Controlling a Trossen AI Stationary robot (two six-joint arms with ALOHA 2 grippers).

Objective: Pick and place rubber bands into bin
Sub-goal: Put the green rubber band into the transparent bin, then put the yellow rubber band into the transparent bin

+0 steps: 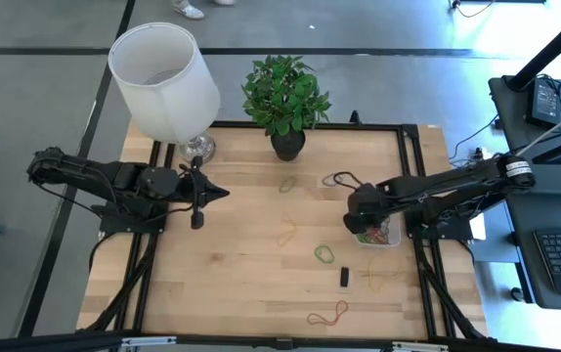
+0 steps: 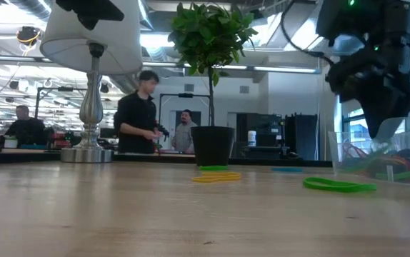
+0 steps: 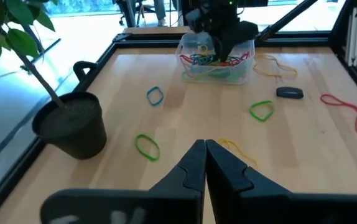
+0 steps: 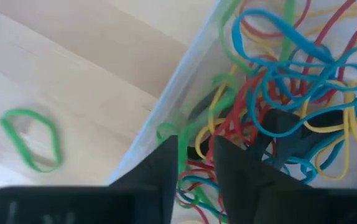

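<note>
The clear bin (image 1: 382, 236) sits near the table's right edge with a tangle of red, blue, yellow and green rubber bands (image 4: 290, 81) inside. My right gripper (image 4: 194, 163) hangs over the bin's left wall (image 4: 166, 102), pointing down, fingers a narrow gap apart; it also shows in the left wrist view (image 3: 219, 37). Loose bands lie flat on the wood: green (image 1: 323, 253), yellow (image 1: 287, 233), red (image 1: 327, 315), pale yellow (image 1: 383, 272), and a blue one (image 3: 155, 95). My left gripper (image 3: 204, 155) waits shut above the table's left part (image 1: 198, 193).
A potted plant (image 1: 285, 98) stands at the far edge, a white-shaded lamp (image 1: 166, 78) at the far left corner. A small black block (image 1: 344, 277) lies near the green band. A black cable loop (image 1: 339, 180) lies left of the right arm. People stand in the room behind (image 2: 139, 111).
</note>
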